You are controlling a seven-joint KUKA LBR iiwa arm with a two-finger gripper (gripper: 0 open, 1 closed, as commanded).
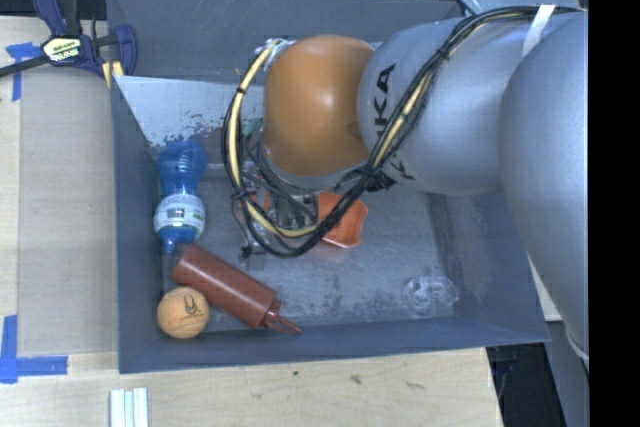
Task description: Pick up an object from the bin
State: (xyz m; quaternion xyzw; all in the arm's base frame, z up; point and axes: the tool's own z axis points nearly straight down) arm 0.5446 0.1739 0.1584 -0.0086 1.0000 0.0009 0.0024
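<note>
My gripper (272,207) hangs low in the middle of the bin, mostly hidden under the arm's wrist. Touching its right side lies an orange-red object (347,223), partly covered by cables. I cannot tell whether the gripper holds it. A blue plastic bottle (180,190) with a white label lies to the left of the gripper. In front of the gripper, a dark red squeeze bottle (225,287) lies slanted with its nozzle pointing right.
A tan ball (183,312) rests in the front left corner against the red bottle. A small clear item (431,292) lies on the bin floor at the front right. The arm and its orange cover span the bin's right and back.
</note>
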